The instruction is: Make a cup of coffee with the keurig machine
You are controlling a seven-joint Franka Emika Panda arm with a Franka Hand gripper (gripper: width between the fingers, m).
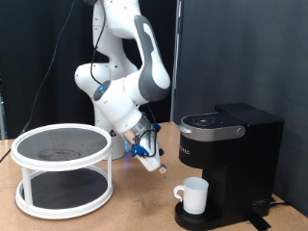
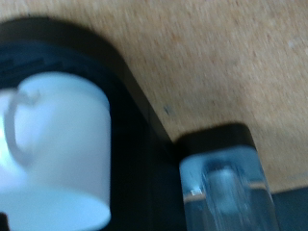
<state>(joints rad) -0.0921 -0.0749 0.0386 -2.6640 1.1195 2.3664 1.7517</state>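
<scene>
the wrist view is blurred and close: only part of the cup (image 2: 58,144) shows, its handle cut by the frame edge, with the black drip base (image 2: 135,144) around it and the coffee machine's translucent bluish water tank (image 2: 219,183) at the edge of frame; the fingers are out of frame there. in the exterior view the gripper (image 1: 157,166) is small and partly masked by blue fittings on the wrist, so i cannot tell whether the fingers are apart or together; nothing is seen between them. the gripper hangs low over the tabletop (image 1: 135,214), tilted, just to the exterior view's left of the cup (image 1: 194,195) and apart from it. the cup is a plain white mug, upright, handle toward the exterior view's left, standing on the round base of the keurig machine (image 1: 231,154) under its overhanging head. the machine is matte black and boxy, lid down, its lettering too small to read, its lower right corner near the frame edge. a white two-tier round rack (image 1: 64,169) with dark mesh shelves stands at the exterior view's left.
</scene>
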